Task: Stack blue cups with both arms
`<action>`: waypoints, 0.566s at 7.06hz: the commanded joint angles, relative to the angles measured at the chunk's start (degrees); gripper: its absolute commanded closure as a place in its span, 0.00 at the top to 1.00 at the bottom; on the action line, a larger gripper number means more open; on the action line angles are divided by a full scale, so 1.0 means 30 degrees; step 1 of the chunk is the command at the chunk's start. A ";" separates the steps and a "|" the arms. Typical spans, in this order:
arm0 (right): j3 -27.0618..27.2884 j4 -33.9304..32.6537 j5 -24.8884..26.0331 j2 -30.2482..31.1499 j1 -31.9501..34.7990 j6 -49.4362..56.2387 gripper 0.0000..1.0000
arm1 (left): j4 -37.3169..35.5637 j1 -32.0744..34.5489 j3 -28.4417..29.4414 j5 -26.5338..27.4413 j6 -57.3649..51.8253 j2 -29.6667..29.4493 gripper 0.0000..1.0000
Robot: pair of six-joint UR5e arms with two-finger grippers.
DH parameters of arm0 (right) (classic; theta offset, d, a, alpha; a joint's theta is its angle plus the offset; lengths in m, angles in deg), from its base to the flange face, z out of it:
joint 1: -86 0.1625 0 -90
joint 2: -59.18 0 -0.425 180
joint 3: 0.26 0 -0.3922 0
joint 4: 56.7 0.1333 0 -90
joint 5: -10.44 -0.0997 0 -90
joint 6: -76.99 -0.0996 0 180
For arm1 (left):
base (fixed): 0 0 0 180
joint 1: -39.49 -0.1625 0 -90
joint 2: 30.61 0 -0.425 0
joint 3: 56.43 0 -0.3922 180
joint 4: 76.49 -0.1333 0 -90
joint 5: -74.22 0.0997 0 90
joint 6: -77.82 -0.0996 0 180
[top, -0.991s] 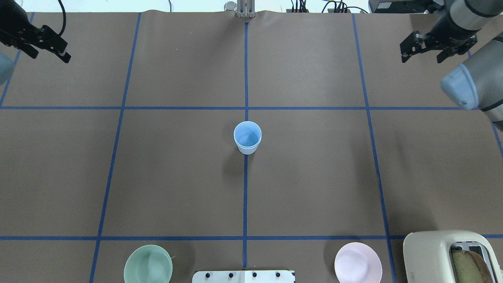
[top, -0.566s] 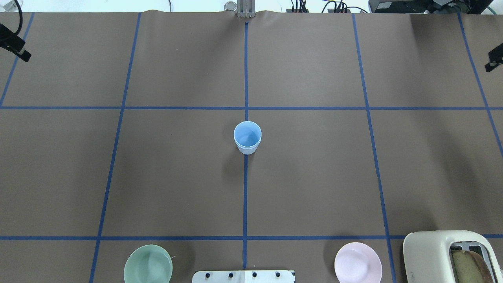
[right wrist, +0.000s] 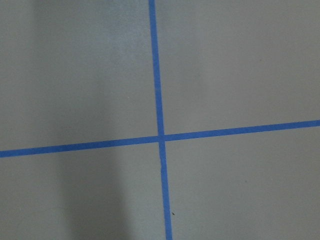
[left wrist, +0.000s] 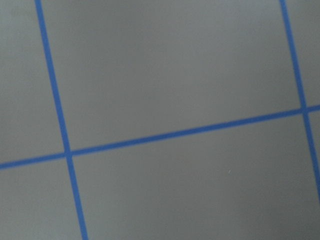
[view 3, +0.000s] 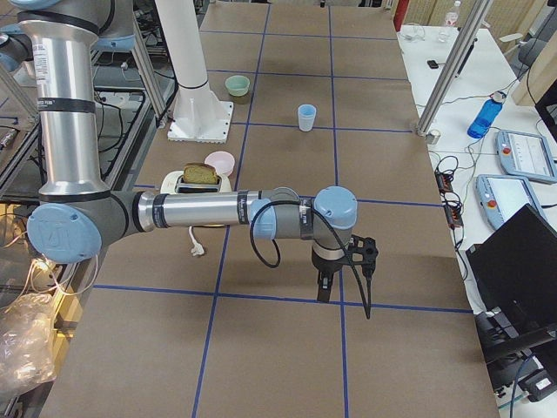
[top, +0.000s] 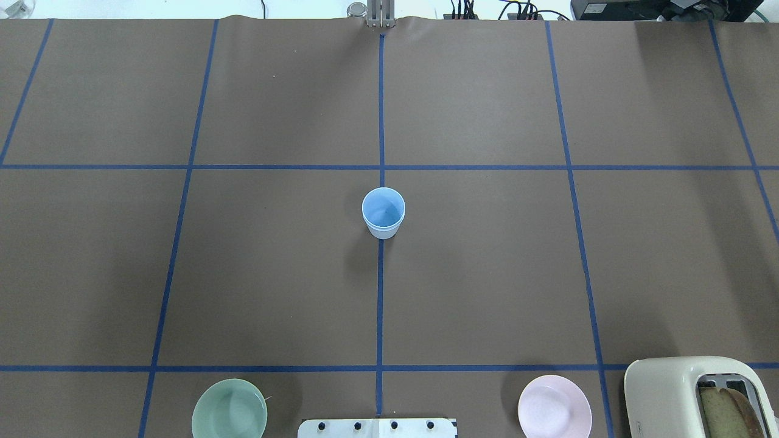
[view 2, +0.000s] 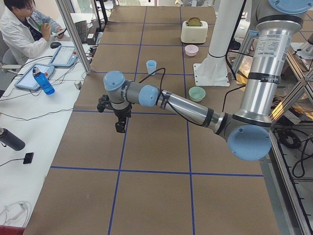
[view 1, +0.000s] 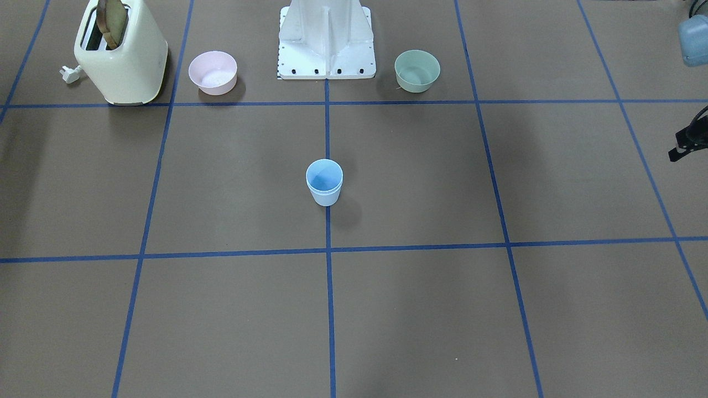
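The two blue cups (top: 383, 213) stand upright, one nested in the other, on the centre tape line; a double rim shows in the front view (view 1: 324, 182). They also show in the side views (view 2: 151, 66) (view 3: 306, 116). My left gripper (view 2: 119, 128) hangs over the table's left end, far from the cups; only a black part of it shows at the front view's right edge (view 1: 686, 145), and it is open. My right gripper (view 3: 324, 283) hangs over the table's right end and shows only in the exterior right view; it is open. Both wrist views show only brown paper and blue tape.
A cream toaster (top: 700, 395) with bread in it, a pink bowl (top: 554, 406) and a mint-green bowl (top: 229, 409) sit along the robot's edge beside the white base stand (view 1: 326, 38). An operator (view 2: 24, 24) sits at a side table.
Both arms have moved outward, left arm to the left and right arm to the right, and have left the overhead view. The stacked cups have not moved.
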 commanded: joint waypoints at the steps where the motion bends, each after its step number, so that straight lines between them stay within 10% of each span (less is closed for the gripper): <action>1: 0.1794 0.0007 0.0031 0.2072 0.0264 0.0105 1.00 | -0.0006 0.0022 -0.0416 0.0052 -0.2558 0.2488 1.00; 4: 0.2038 0.0007 0.0031 0.2316 0.0235 0.0193 1.00 | 0.0023 -0.0007 -0.0385 0.0023 -0.2666 0.3199 1.00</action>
